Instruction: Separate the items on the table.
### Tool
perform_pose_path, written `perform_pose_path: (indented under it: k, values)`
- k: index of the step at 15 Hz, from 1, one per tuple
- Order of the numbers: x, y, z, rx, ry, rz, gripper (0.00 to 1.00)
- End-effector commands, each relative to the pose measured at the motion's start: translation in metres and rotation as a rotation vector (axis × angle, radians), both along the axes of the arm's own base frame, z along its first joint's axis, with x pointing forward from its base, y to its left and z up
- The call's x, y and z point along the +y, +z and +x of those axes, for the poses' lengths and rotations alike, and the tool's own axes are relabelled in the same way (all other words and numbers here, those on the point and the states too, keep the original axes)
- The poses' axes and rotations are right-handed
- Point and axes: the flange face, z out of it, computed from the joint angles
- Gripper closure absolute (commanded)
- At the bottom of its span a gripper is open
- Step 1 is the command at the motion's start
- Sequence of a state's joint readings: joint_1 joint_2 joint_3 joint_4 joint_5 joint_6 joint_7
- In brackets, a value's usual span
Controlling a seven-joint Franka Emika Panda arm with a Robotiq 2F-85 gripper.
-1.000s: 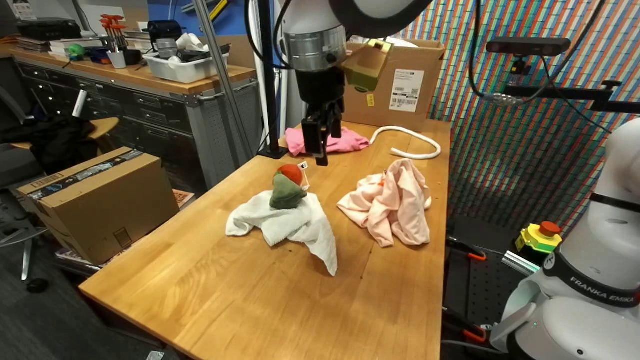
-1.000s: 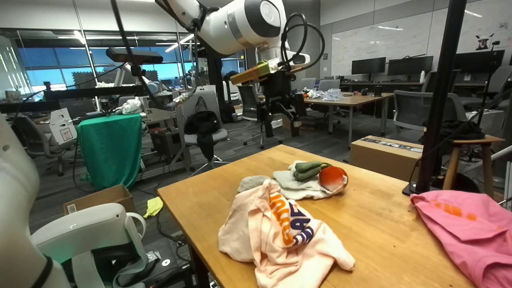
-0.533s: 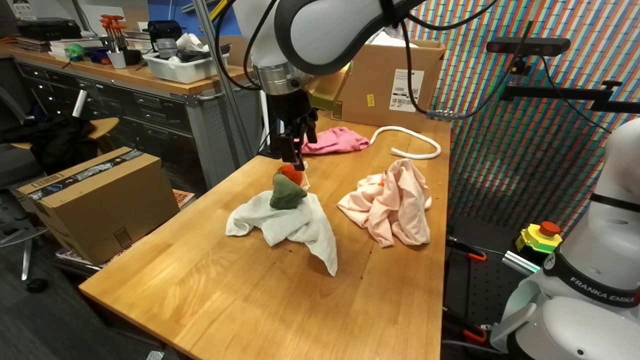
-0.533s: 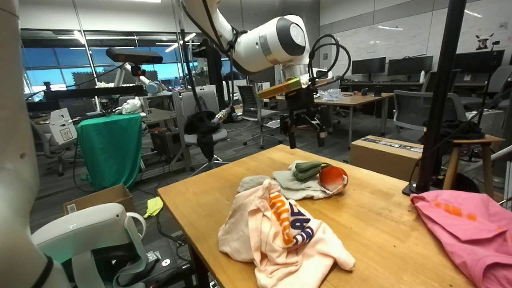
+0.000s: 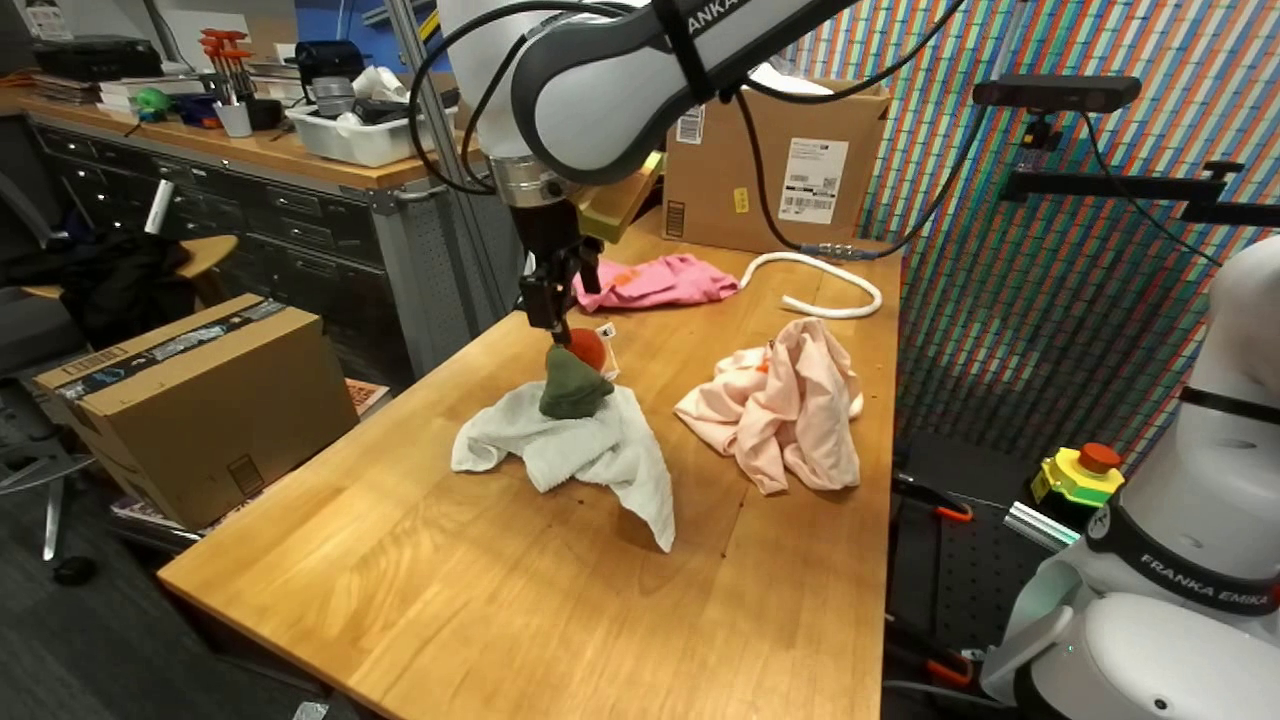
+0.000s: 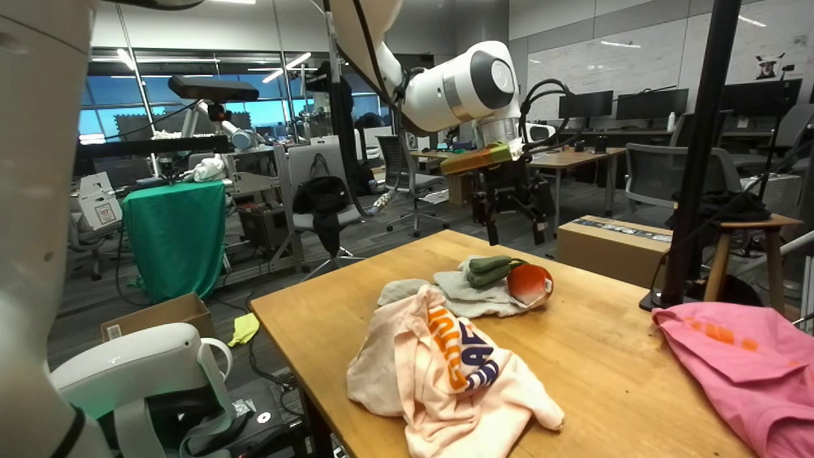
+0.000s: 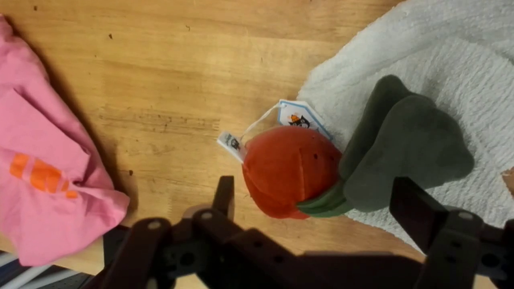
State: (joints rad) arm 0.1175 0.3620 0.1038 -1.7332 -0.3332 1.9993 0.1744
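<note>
A red plush toy (image 7: 289, 168) with white tags lies on the table, partly on a white cloth (image 7: 478, 80). A dark green plush (image 7: 421, 148) touches it and rests on the cloth; both plushes also show in the exterior views, red (image 6: 531, 283) and green (image 5: 572, 387). A peach shirt (image 6: 439, 381) lies crumpled beside the cloth. A pink shirt (image 6: 750, 369) lies at another edge and shows in the wrist view (image 7: 48, 160). My gripper (image 7: 314, 182) is open and empty, above the red plush, its fingers (image 7: 225, 196) spread wider than it.
A black pole (image 6: 690, 159) stands at the table (image 5: 480, 600) edge near the pink shirt. A white tube (image 5: 830, 265) curls on the table before a cardboard box (image 5: 770, 200). Another cardboard box (image 5: 200, 400) sits beside the table.
My open gripper has come down and across from the peach shirt side to above the red and green plushes. The things on the table have not moved.
</note>
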Motion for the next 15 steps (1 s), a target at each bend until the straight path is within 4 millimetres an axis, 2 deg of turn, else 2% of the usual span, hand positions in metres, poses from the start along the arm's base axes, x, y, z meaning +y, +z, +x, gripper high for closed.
perform_pose_path:
  k: [1,8,15]
  values:
    - [-0.010,-0.003,0.022,-0.071,-0.039,0.029,0.00]
    - [-0.036,-0.032,0.036,-0.153,-0.269,0.056,0.00]
    - [-0.034,-0.049,0.040,-0.202,-0.449,0.128,0.00]
